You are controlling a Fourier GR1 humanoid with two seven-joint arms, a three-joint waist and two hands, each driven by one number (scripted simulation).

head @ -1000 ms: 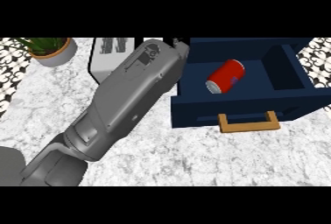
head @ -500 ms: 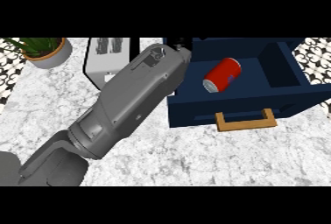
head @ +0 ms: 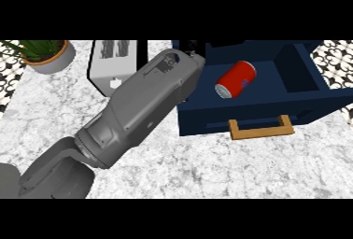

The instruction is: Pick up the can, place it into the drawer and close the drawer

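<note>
Inside the open drawer (head: 303,86), the can (head: 236,80) lies tilted diagonally

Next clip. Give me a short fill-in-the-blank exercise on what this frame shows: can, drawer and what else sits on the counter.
1. The red can lies on its side inside the ____.
2. The navy drawer stands ____, its wooden handle facing the robot.
3. Left of the toaster, at the counter's far corner, stands a potted ____.

Missing words: drawer; open; plant
</note>
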